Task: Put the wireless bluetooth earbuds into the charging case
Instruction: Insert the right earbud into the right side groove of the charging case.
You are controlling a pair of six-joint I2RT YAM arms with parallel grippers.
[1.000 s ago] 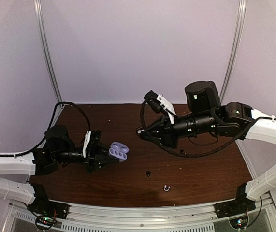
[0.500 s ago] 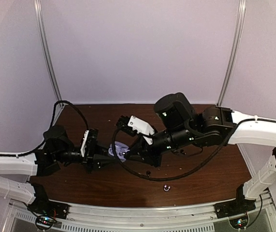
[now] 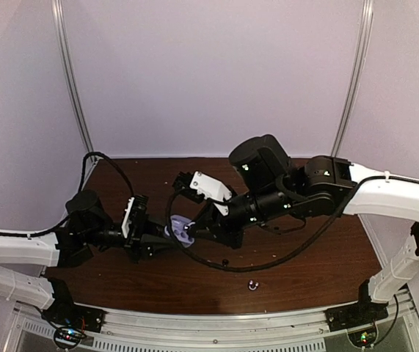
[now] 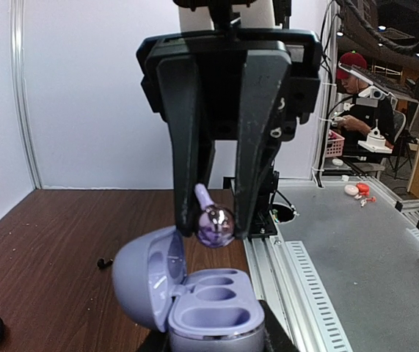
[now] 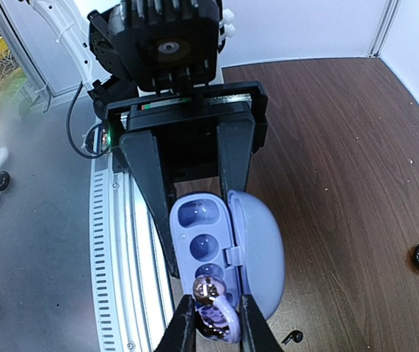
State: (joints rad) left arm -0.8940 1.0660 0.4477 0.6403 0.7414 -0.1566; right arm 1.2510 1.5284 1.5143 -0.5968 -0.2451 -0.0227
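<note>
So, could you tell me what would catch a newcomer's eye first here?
The right gripper pinching a shiny lavender earbud just above the open lavender charging case, which the left gripper holds left of the table's centre. Then a loose earbud lies on the table near the front edge.

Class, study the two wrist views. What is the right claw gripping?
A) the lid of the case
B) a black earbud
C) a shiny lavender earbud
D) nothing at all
C: the right claw pinches a shiny lavender earbud between its fingers, just above the open lavender case that the left claw holds.
</note>
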